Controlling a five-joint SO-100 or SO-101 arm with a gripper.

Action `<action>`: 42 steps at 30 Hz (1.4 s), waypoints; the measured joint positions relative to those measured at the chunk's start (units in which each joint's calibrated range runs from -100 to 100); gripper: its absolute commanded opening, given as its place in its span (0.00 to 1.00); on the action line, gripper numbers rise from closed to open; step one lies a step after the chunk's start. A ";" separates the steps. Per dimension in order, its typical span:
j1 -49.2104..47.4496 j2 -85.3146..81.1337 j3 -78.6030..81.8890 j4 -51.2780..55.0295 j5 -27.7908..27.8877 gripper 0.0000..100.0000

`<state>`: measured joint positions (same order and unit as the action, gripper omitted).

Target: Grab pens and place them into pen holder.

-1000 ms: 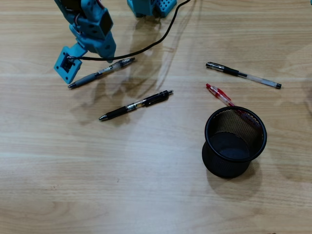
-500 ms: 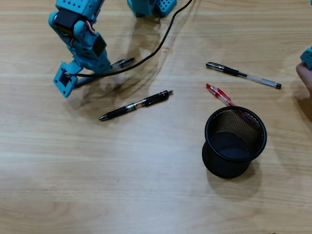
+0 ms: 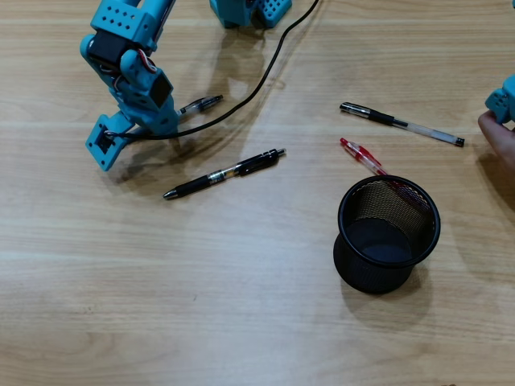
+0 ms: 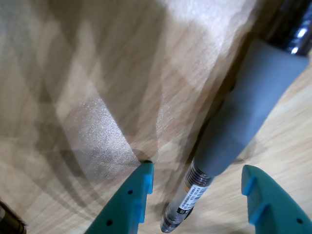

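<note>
My arm hides most of the grey pen (image 4: 243, 112) from overhead; only its clip end pokes out. Wrist view: grey grip, clear lower barrel, lying on the table (image 3: 241, 305) between my fingertips (image 4: 141, 187), jaws open around it, not touching. My gripper (image 4: 197, 195) holds nothing. Red pen (image 3: 364, 156) runs behind the pen holder (image 3: 388, 233), partly hidden.

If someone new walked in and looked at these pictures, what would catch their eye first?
Probably the bright blue arm at the upper left of the overhead view, its gripper lowered with open fingers straddling the grey pen, as the wrist view shows. Next, the black mesh pen holder at lower right, a red pen lying just beyond its rim.
</note>
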<state>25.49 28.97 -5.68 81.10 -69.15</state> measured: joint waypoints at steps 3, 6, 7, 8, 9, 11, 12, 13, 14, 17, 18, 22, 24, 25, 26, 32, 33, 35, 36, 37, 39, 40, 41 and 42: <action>0.29 0.08 -0.09 0.00 0.00 0.04; 0.29 0.08 -0.09 0.00 0.00 0.03; 0.29 0.08 -0.09 0.00 0.00 0.02; 0.29 0.08 -0.09 0.00 0.00 0.02; 0.38 0.08 -0.09 0.00 0.00 0.02; 0.48 0.08 -0.09 0.00 0.00 0.02; 0.57 0.08 -0.09 0.00 0.00 0.02; 0.76 0.08 -0.09 0.00 0.00 0.02; 0.95 0.08 -0.09 0.00 0.00 0.02; 1.91 0.17 -0.44 0.00 2.18 0.02; 2.29 0.17 -0.80 0.00 2.70 0.02; 3.33 -1.02 -2.13 0.00 4.79 0.02; 3.24 -3.57 -2.13 0.00 5.72 0.02; 3.05 -5.27 -2.13 0.09 6.09 0.02; 2.86 -6.88 -2.13 0.35 6.35 0.02; 1.05 -17.76 -2.13 6.91 6.55 0.02; 0.38 -19.29 -2.22 8.03 6.55 0.02; -1.05 -21.67 -2.31 9.67 6.55 0.02; -1.52 -22.68 -2.31 10.10 6.55 0.02; -1.72 -23.53 -2.31 10.36 6.55 0.02; -1.72 -25.06 -2.31 10.62 6.55 0.02; -1.72 -25.66 -2.31 10.70 6.55 0.02; -1.72 -26.17 -2.31 10.79 6.55 0.02; -2.00 -26.68 -2.31 10.79 6.55 0.02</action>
<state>23.49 2.29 -7.99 91.89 -62.60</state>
